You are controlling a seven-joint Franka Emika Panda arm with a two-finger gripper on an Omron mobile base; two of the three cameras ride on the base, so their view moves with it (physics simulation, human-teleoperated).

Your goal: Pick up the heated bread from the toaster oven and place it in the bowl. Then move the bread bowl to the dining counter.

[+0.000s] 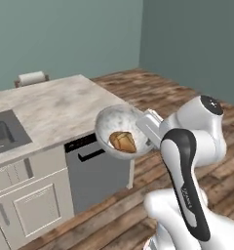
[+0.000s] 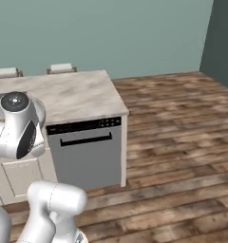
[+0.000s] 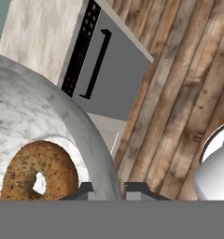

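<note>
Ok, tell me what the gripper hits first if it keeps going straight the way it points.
Probably the brown wooden plank floor. The gripper grips the white-grey marbled bowl's rim and, judging by the hand view, aims down beside the grey dishwasher front. Depth is unclear.

Bowl (image 3: 48, 121) cut by left edge; end effector (image 3: 115, 189) fingertips barely visible.

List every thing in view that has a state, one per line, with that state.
Bowl: off the counter, tilted, carried at its rim by the hand.
Bread: lying inside the bowl.
Hand: shut on the bowl's rim, one finger either side.
Dishwasher: door closed.
Counter: bowl not yet on it.
Sink: basin looks dry.
</note>
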